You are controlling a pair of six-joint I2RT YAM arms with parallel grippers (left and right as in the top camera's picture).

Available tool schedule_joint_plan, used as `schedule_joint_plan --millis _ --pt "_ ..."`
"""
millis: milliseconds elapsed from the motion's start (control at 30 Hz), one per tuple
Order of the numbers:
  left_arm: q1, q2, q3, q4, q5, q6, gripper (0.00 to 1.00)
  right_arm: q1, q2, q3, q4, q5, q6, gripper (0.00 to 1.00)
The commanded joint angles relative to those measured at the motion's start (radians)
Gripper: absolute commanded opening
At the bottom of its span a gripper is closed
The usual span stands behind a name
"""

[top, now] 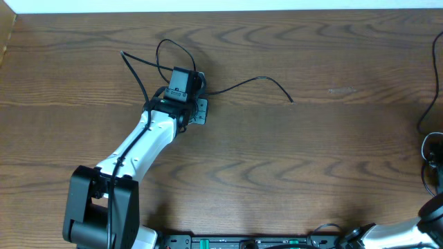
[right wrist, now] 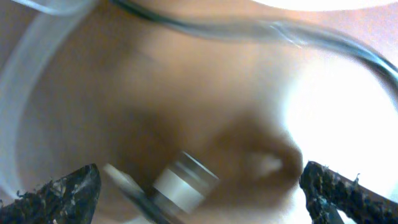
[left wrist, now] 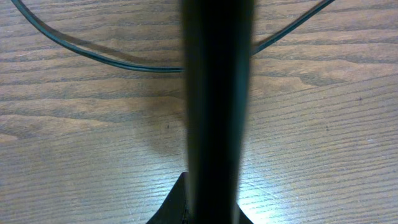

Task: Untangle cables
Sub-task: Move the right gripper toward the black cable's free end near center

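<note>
Overhead view shows the black cable [top: 239, 84] lying in loose loops on the wooden bench [top: 311, 159], toward its far side. The left pincer [top: 185, 81] is clenched directly over this cord; whether it pinches it, I cannot tell. The right pincer [right wrist: 199, 175] is released, with a blurred plug [right wrist: 182, 182] between its fingers.

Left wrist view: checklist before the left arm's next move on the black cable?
1. Left gripper shut: ok.
2. Black cable pinched between its fingers: cannot tell; the cable passes behind them.
3. Black cable straightened out: not ok; overhead shows it looping beside the gripper.
4. Right gripper open: ok, fingers wide apart.
5. Right gripper free of cables: cannot tell; view blurred, what looks like a metal plug shows between its fingers.
</note>
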Motion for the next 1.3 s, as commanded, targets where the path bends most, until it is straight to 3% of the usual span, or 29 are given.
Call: schedule_joint_plan --millis 0,133,233,367,533,633,767,867,1033,1267 --pt "-0.003 -0.003 0.006 -0.006 -0.013 0.018 0.08 0.0 -0.106 -0.002 -0.113 0.083 0.226 0.99" --pt "-0.003 -0.003 0.006 -0.006 -0.013 0.018 0.07 0.001 -0.192 -0.002 -0.183 0.034 0.236 0.99" --pt "-0.003 -0.003 0.006 -0.005 -0.012 0.018 0.08 0.001 -0.313 -0.002 -0.233 -0.149 0.235 0.99" --pt "-0.003 -0.004 0.007 -0.005 -0.012 0.017 0.07 0.037 -0.373 -0.002 -0.132 -0.495 0.052 0.99" --pt "-0.003 -0.006 0.009 -0.005 -0.012 0.016 0.14 0.163 -0.373 -0.002 -0.041 -0.695 -0.203 0.99" --pt "-0.003 -0.013 0.009 -0.006 0.005 -0.024 0.14 0.34 -0.37 -0.002 0.008 -0.7 -0.452 0.99" --pt "-0.003 -0.023 0.024 -0.003 0.067 -0.093 0.13 0.528 -0.352 -0.002 0.064 -0.668 -0.643 0.99" --pt "-0.003 -0.043 0.057 -0.005 0.154 -0.141 0.08 0.639 -0.334 -0.002 0.097 -0.603 -0.683 0.99" --pt "-0.002 -0.126 0.137 0.001 0.403 -0.157 0.08 0.829 -0.284 -0.002 0.117 -0.415 -0.686 0.99" --pt "0.0 -0.274 0.161 0.137 0.719 -0.182 0.08 0.891 -0.222 -0.002 0.128 -0.359 -0.686 0.99"
